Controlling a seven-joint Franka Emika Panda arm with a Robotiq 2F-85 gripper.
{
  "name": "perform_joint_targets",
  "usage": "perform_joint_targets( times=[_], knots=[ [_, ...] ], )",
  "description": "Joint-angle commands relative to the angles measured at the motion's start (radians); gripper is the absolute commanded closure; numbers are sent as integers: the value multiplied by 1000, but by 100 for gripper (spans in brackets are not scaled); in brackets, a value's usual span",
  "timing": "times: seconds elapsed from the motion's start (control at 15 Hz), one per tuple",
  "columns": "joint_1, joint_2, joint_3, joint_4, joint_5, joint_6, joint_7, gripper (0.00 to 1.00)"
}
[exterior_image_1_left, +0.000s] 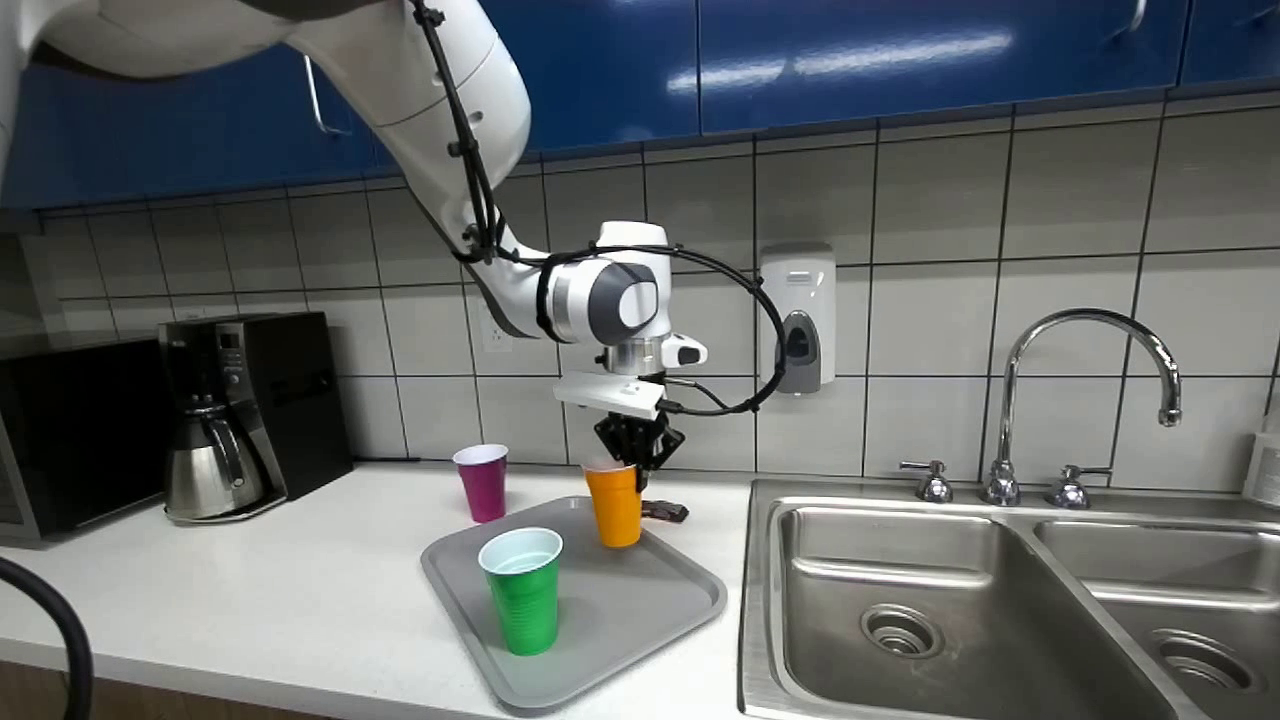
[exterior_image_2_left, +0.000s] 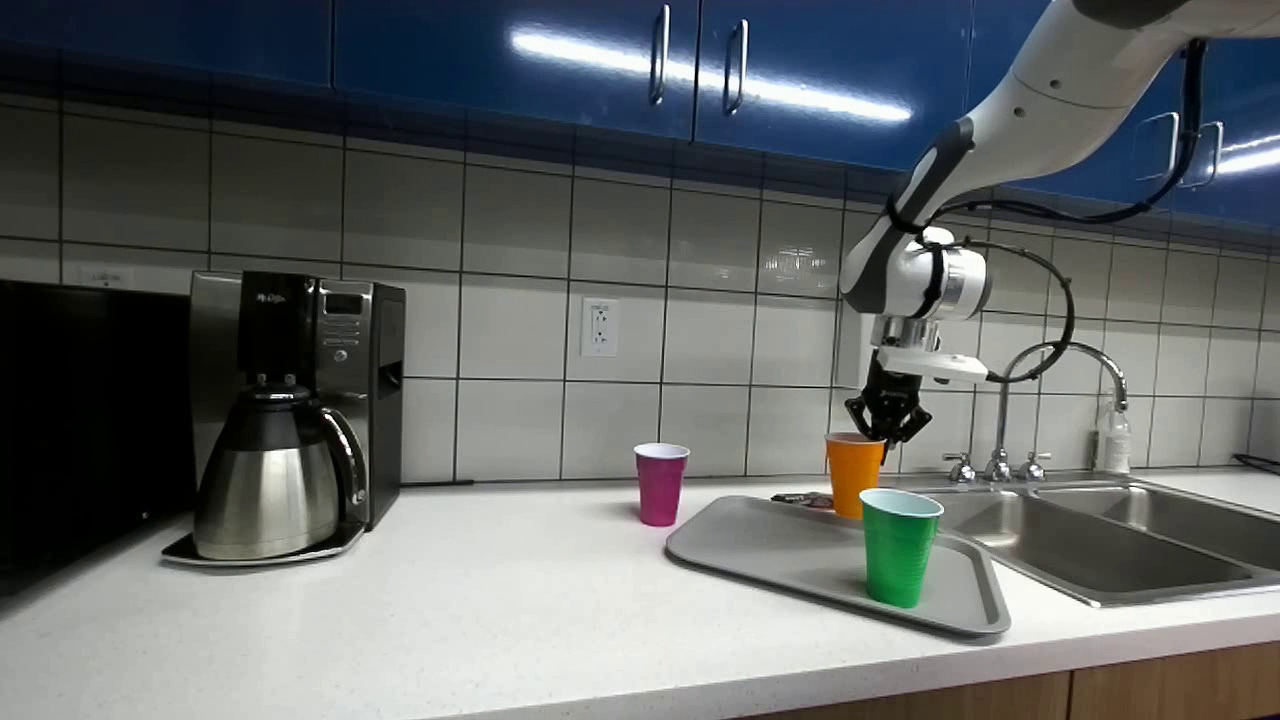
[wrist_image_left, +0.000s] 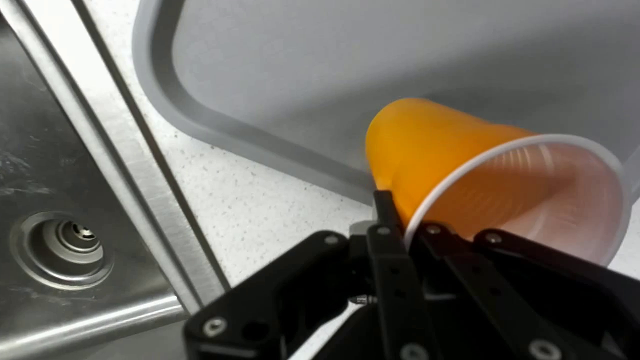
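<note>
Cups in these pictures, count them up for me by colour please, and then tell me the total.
Orange cup: 1
Green cup: 1
Purple cup: 1
Total: 3 cups

Arm (exterior_image_1_left: 440, 110) hangs from high up in both exterior views, sloping down to the wrist (exterior_image_1_left: 620, 300). Wrist bent so the gripper (wrist_image_left: 407, 227) points down, close to vertical. Fingers (wrist_image_left: 392, 280) nearly together, pinch grip, just a thin gap between them in the wrist view. Black cable (exterior_image_1_left: 770, 305) strapped along the arm, loops out beside the wrist.
</note>
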Motion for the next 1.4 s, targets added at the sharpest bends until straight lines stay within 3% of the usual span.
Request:
perform_joint_targets(
  times=[0.0,1.33],
  knots=[
    [6,-32,8,-61,10,12,-31,99],
    [16,-24,3,-96,-9,22,-63,99]
  ],
)
